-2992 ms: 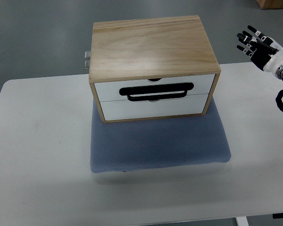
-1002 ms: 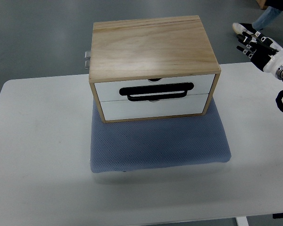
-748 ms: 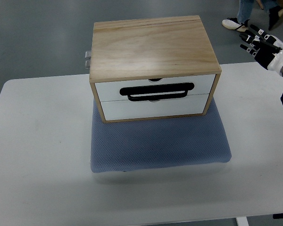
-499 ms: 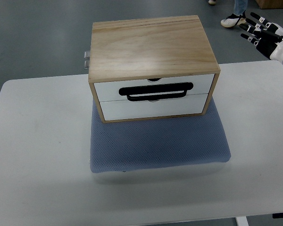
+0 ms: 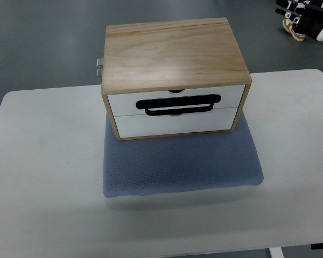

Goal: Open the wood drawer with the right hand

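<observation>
A wooden drawer box [image 5: 172, 48] stands on a blue-grey mat [image 5: 180, 164] on the white table [image 5: 43, 177]. Its two white drawer fronts [image 5: 175, 110] are both shut, and black handles [image 5: 178, 103] lie across the seam between them. My right hand [image 5: 307, 13] is high in the top right corner, beyond the table's far edge and well away from the box. Its black fingers [image 5: 284, 9] are stretched out and hold nothing. The left arm does not show.
A small metal fitting [image 5: 99, 68] sticks out at the box's back left. A person's shoe [image 5: 293, 29] is on the grey floor just below my right hand. Bare table surface lies left, right and in front of the mat.
My right hand has risen up and away from the table's right edge to the top right corner. A person's feet passed through behind the table. The box and drawers have not moved.
</observation>
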Tool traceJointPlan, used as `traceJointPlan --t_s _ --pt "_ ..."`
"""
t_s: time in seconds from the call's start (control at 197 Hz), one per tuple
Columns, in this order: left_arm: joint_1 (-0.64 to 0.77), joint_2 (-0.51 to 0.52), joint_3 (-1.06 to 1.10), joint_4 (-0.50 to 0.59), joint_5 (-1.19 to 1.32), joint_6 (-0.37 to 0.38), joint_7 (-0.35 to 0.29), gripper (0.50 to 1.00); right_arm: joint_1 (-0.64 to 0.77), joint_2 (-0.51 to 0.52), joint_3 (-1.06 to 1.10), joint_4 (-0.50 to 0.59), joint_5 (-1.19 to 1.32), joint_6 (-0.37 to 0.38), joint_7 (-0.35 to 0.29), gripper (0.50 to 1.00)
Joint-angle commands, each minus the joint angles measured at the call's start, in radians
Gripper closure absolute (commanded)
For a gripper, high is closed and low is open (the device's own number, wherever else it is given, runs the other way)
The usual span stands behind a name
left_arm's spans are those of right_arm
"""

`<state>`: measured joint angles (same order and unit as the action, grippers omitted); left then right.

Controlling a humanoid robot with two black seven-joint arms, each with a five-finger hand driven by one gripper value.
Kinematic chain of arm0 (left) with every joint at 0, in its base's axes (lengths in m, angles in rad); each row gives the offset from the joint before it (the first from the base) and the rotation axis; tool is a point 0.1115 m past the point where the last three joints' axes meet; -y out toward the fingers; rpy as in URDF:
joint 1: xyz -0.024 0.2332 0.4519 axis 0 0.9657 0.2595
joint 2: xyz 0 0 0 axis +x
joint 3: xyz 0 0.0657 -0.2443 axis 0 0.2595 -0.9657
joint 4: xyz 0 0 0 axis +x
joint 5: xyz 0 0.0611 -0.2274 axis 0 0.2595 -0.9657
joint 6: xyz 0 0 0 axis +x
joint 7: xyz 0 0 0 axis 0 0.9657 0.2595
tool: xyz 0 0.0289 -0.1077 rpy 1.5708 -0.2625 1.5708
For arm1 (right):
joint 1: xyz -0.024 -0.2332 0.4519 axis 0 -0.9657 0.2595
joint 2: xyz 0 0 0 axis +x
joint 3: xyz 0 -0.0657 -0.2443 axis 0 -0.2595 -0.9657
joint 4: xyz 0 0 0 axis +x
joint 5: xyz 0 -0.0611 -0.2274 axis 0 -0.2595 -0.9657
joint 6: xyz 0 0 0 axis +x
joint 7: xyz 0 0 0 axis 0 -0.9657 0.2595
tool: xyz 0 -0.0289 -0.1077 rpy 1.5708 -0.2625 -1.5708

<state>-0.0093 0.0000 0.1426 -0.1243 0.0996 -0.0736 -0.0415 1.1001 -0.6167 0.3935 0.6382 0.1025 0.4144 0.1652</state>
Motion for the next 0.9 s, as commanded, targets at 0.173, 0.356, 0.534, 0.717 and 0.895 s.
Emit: traceJointPlan --t_s 0.173,0.356,0.534,0.717,0.895 --pt "0.0 0.0 0.0 0.0 0.0 0.0 0.0 0.5 0.165 -0.127 -0.182 0.15 -0.001 0.098 0.004 0.556" --pt "0.0 0.0 0.0 0.0 0.0 0.0 0.0 0.5 0.351 -0.181 -0.39 0.25 -0.003 0.196 0.002 0.556" --pt "0.0 0.0 0.0 0.0 0.002 0.0 0.0 0.5 0.481 -0.196 -0.521 0.343 -0.038 0.196 0.002 0.554" --pt "0.0 0.0 0.0 0.0 0.0 0.0 0.0 0.5 0.537 -0.199 -0.538 0.462 -0.132 0.196 0.0 0.556" --pt "0.0 0.0 0.0 0.0 0.0 0.0 0.0 0.5 0.606 -0.215 -0.607 0.604 -0.19 0.196 -0.001 0.556"
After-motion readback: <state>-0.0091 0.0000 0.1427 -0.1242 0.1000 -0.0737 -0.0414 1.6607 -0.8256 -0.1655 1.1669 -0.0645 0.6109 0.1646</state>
